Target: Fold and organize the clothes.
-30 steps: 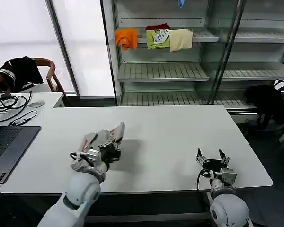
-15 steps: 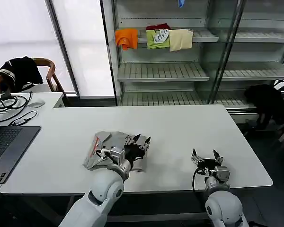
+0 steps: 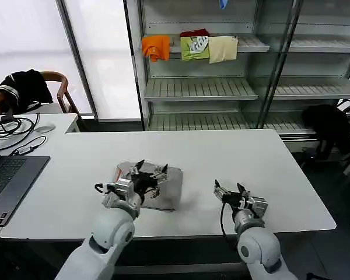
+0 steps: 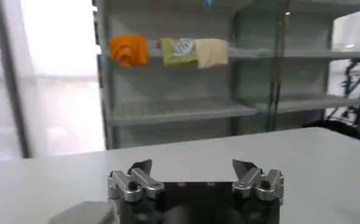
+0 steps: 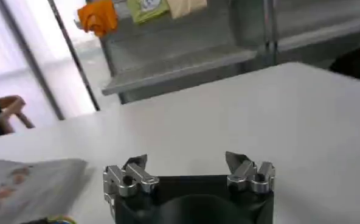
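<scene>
On the left of the white tabletop (image 3: 221, 154), the grey shirt (image 3: 163, 186) is lying folded into a small flat pack. A little red mark is being shown at its far left corner (image 3: 119, 172), and faint red-orange marks are seen on it in the right wrist view (image 5: 22, 182). No words or brand names can be read on it.

The left end effector (image 3: 149, 175) is being held right over the shirt, with its fingers spread wide and nothing between them. In the left wrist view the same wide gap is shown (image 4: 195, 176), with a grey edge of the shirt (image 4: 83, 213) just beside it.

The shirt looks soft, light and floppy. It is judged that it will bend and sag when lifted, and the folds may be pulled open if only the top layer is pinched. A better hold is thought to be at an edge where all the layers are stacked, so that they are squeezed together. It will not break, and it should not slip much on the tabletop.

Further right, the right end effector (image 3: 230, 192) is being held low over bare tabletop, near the shirt but apart from it. Its fingers are also spread wide (image 5: 189, 173) and nothing is being held.
</scene>
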`<move>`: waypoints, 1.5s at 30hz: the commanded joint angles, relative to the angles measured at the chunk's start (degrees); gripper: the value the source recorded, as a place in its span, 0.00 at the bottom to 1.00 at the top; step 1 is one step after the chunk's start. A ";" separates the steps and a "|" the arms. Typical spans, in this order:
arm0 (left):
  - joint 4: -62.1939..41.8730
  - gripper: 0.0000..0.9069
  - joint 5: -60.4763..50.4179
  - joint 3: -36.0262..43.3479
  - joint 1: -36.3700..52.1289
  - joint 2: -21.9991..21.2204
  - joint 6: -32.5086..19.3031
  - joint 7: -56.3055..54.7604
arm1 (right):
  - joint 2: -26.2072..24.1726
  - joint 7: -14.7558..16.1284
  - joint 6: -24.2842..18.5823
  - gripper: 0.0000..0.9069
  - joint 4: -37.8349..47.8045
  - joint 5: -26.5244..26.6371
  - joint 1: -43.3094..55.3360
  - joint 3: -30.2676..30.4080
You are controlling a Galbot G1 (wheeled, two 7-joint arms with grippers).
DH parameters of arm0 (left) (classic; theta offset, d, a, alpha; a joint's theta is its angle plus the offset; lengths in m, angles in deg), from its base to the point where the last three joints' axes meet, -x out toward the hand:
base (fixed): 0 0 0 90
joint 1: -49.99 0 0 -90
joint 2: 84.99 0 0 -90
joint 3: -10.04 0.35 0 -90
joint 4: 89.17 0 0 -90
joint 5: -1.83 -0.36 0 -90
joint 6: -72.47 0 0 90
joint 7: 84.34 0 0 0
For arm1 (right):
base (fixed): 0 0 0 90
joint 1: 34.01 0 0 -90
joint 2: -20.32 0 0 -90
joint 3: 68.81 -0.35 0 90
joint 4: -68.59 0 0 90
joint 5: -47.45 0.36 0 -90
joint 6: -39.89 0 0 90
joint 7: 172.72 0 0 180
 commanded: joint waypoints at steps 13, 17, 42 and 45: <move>3.70 1.00 -0.08 -19.48 -8.97 9.27 0.28 -0.95 | 9.64 -9.95 2.31 1.00 9.67 5.62 13.35 17.49; 3.77 1.00 -0.04 -19.73 -9.40 9.09 0.26 -0.94 | 10.32 -11.18 2.35 1.00 10.51 4.84 13.36 18.52; 2.70 1.00 0.71 -20.18 -10.56 7.67 0.07 -0.86 | 10.49 -11.52 2.28 0.54 13.31 1.90 10.39 17.88; 2.34 1.00 0.68 -20.16 -10.55 7.56 -0.03 -0.90 | 10.30 -11.02 2.25 0.08 13.11 1.25 10.10 17.88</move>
